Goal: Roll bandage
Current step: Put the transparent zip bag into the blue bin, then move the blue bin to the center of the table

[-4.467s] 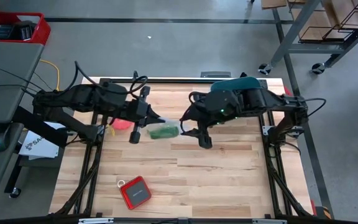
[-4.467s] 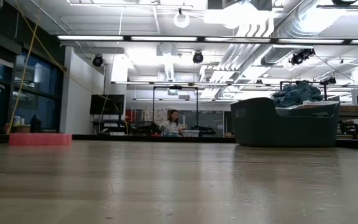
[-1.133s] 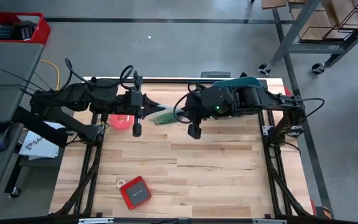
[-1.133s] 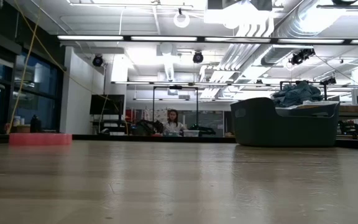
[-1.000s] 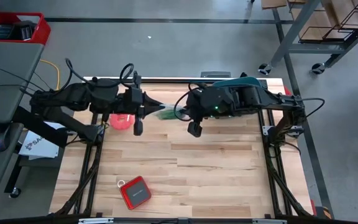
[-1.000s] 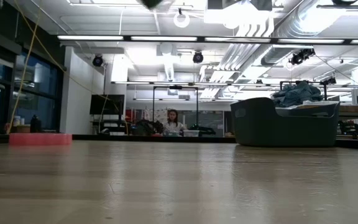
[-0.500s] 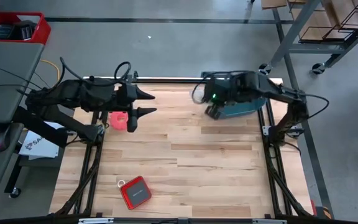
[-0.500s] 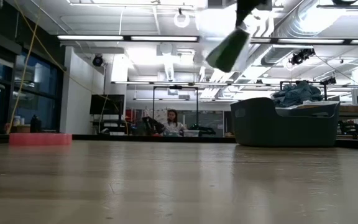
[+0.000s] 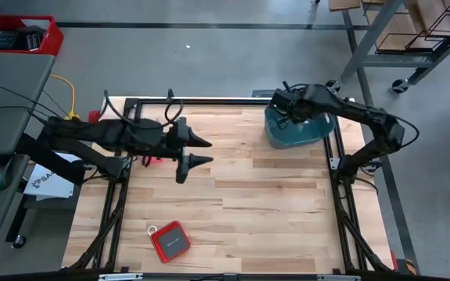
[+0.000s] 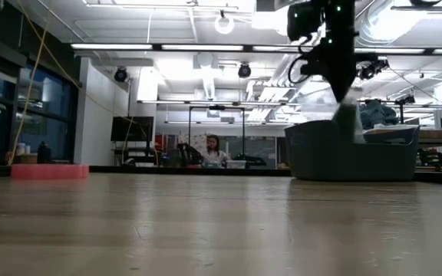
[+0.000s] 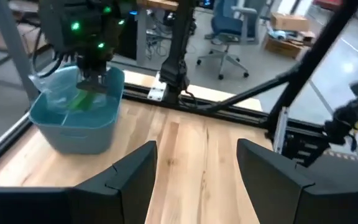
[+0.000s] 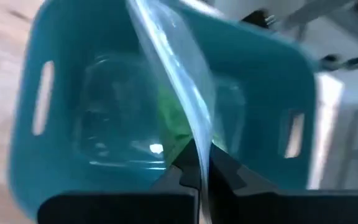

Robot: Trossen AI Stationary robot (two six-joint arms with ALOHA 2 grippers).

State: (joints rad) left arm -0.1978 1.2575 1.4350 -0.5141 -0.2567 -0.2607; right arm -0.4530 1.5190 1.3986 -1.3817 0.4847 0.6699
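Bandage (image 11: 78,101) now hangs inside a clear plastic bag (image 12: 166,81) over the teal tub (image 9: 299,131) at the counter's (image 9: 272,203) far right corner; half a second ago it was in mid-air on its way there, and a second ago it was between both arms at mid-counter. Right tool (image 12: 199,163) is above the tub, fingers pinched together on the bag's top edge, with the green fabric visible through the plastic below. Left tool (image 9: 198,151) has drawn back toward the left half of the counter, fingers spread apart and holding nothing. Pink-red ring (image 9: 148,160) lies mostly hidden under the left arm, and a red case (image 9: 169,240) sits near the front edge, well apart from the work. Judgement: rolling appears finished and the bagged bandage is at the deposit step; release into the tub is not yet done
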